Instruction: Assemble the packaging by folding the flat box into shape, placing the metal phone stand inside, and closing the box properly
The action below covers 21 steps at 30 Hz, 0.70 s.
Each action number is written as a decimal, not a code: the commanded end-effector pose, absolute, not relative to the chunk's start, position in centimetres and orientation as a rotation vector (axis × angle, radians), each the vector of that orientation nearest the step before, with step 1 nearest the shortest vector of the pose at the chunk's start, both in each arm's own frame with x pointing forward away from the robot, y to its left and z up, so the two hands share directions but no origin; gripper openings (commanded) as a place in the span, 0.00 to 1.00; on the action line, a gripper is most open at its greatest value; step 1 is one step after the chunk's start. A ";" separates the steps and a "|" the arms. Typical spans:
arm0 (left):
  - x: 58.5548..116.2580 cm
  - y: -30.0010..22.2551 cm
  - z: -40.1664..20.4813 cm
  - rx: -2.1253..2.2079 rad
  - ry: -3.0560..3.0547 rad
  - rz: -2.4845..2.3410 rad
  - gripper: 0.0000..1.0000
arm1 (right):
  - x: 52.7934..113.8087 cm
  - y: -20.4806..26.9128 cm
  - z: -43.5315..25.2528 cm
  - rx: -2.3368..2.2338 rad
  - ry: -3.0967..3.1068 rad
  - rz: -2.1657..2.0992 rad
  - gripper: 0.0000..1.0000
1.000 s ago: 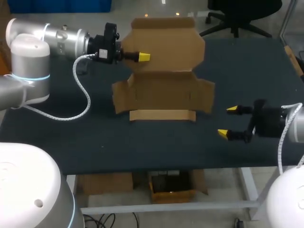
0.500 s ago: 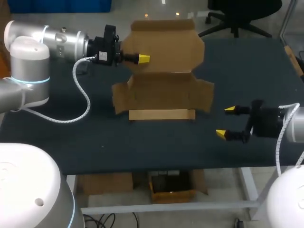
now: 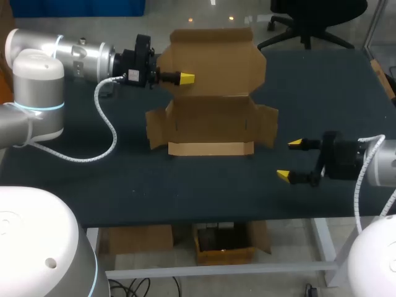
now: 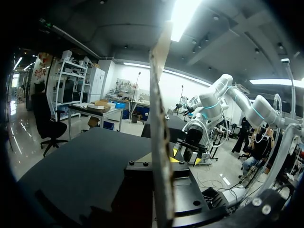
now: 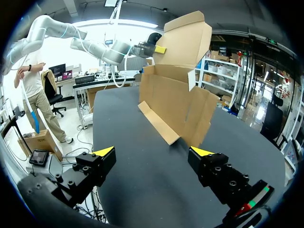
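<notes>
Starting closest in: the right gripper [image 3: 289, 159] hovers low over the black tabletop [image 3: 93, 179], at roughly 4 o'clock from the box. Its yellow tips are spread wide with nothing between them. My guess is it's parked facing the box so it can come in on a side flap when that fold is due.

Next out, pretty much dead centre, sits the die-cut brown cardboard box [image 3: 210, 124], only half folded. The tray walls are up, a narrow front flap [image 3: 210, 148] sticks out at 6 o'clock, and the two side flaps [image 3: 267, 124] splay out at 3 and 9.

Furthest back, the tall lid panel [image 3: 213, 55] stands upright at 12 o'clock. The left gripper [image 3: 185, 78] comes in from about 10 o'clock and is pinched on the lid's left edge. Its wrist view shows the cardboard edge-on, running right between the fingers. Looks like it's holding the lid back so the tray stays open for loading.

No metal phone stand in any view, so that step's not done.
</notes>
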<state>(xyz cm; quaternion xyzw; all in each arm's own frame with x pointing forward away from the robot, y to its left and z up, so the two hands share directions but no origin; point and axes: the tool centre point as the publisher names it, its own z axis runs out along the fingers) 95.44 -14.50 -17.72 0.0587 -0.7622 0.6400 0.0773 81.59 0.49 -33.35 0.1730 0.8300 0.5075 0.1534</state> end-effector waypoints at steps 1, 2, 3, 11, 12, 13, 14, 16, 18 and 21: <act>95.3 -14.3 -17.9 0.171 -2.281 1.922 0.00 | 81.6 0.8 -33.5 0.498 2.376 1.455 1.00; 95.3 -14.3 -17.9 0.169 -2.281 1.922 0.00 | 81.6 0.8 -33.5 0.498 2.376 1.456 1.00; 95.3 -14.3 -17.9 0.168 -2.281 1.922 0.00 | 81.5 0.9 -33.6 0.499 2.375 1.457 1.00; 95.3 -14.3 -17.9 0.168 -2.281 1.922 0.00 | 81.4 1.8 -33.6 0.555 2.359 1.421 1.00; 95.3 -14.3 -17.9 0.168 -2.281 1.922 0.00 | 81.5 1.9 -33.7 0.578 2.355 1.420 1.00; 95.3 -14.3 -17.9 0.168 -2.281 1.922 0.00 | 81.6 2.1 -33.7 0.580 2.355 1.418 1.00; 95.3 -14.3 -17.9 0.168 -2.281 1.922 0.00 | 81.6 2.3 -33.8 0.589 2.353 1.416 1.00; 95.3 -14.3 -17.9 0.168 -2.281 1.922 0.00 | 81.7 2.6 -33.8 0.601 2.348 1.419 1.00; 95.3 -14.3 -17.9 0.168 -2.281 1.922 0.00 | 81.9 2.9 -33.8 0.622 2.342 1.435 1.00; 95.3 -14.3 -17.9 0.168 -2.281 1.922 0.00 | 81.9 3.3 -33.8 0.616 2.342 1.447 1.00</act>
